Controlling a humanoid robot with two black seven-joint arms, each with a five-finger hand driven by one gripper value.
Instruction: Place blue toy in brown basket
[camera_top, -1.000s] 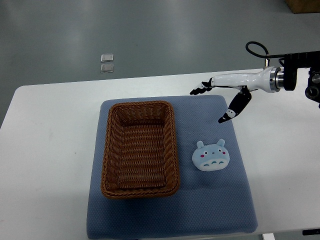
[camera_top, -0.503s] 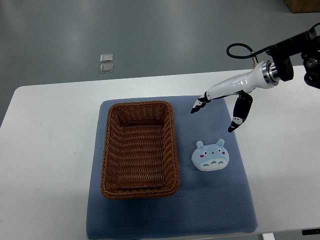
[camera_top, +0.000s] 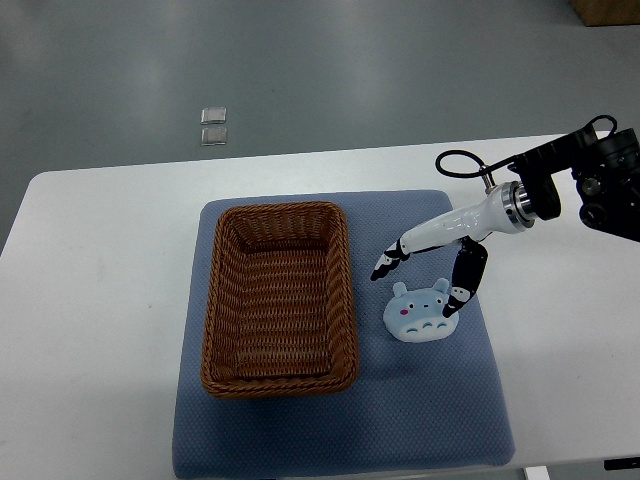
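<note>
A light blue toy (camera_top: 422, 313) shaped like a round-eared creature lies on the blue mat (camera_top: 340, 430), just right of the brown wicker basket (camera_top: 278, 297). The basket holds nothing. My right hand (camera_top: 416, 285) comes in from the right edge and hangs over the toy with its fingers spread. The long fingers (camera_top: 386, 264) point down at the toy's upper left. The thumb (camera_top: 458, 295) reaches down by the toy's right ear. Whether either touches the toy I cannot tell. The left arm does not show.
The mat lies on a white table (camera_top: 90, 320). Two small clear squares (camera_top: 213, 127) lie on the grey floor beyond the table's far edge. A black cable loop (camera_top: 458, 163) stands at my right wrist.
My right hand has moved down and to the left, from above the mat's far right corner to just over the toy. The toy and basket have not moved.
</note>
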